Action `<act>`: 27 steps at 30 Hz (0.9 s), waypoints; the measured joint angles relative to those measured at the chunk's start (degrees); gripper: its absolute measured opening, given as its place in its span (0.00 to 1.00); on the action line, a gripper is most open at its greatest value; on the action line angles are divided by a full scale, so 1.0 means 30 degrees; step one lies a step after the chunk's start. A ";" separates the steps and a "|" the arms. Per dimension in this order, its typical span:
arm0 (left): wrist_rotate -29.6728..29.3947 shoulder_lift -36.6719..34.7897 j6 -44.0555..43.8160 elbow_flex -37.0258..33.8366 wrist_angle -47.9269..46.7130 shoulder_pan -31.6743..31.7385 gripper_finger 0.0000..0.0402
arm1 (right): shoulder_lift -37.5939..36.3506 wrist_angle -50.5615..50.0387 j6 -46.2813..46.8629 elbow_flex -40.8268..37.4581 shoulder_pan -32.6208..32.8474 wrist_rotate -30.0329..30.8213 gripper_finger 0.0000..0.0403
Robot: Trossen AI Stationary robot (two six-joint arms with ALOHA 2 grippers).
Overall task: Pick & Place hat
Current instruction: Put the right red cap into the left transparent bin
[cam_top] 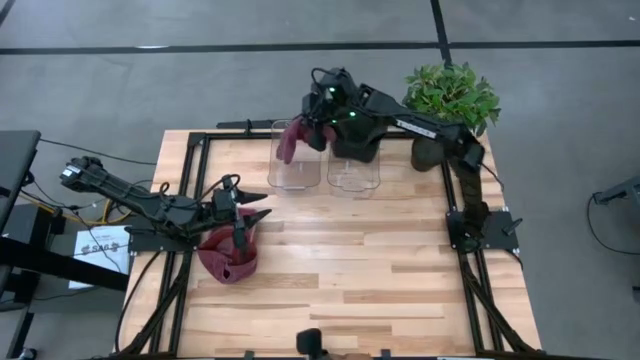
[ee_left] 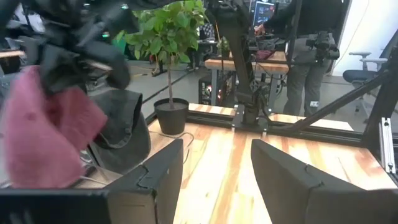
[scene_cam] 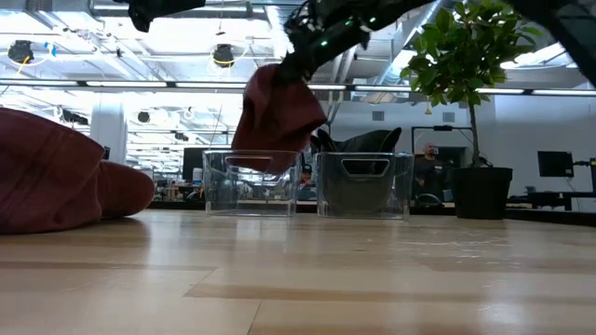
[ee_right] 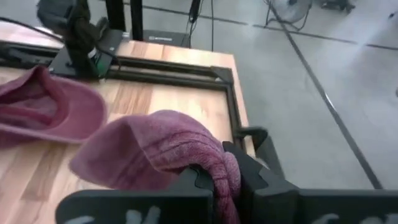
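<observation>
your right gripper [cam_top: 300, 135] holds a maroon hat [cam_top: 291, 142] above the left clear bin [cam_top: 294, 172].
left gripper [cam_top: 255, 205] partly open over another hat [cam_top: 226, 258], half hidden by the arm.

The dark red hat on the table [scene_cam: 56, 177] runs off the low view's left edge, and blurred

One maroon hat [cam_top: 291, 141] is held hanging, crumpled, above the counter's far edge. A second maroon hat [cam_top: 226, 254] is seen lying near the left edge.
</observation>
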 joint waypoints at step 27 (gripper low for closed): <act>0.0006 0.0007 -0.0609 0.0000 -0.0303 -0.0030 0.47 | 0.6304 -0.4934 0.1552 0.5663 -0.2028 0.0705 0.03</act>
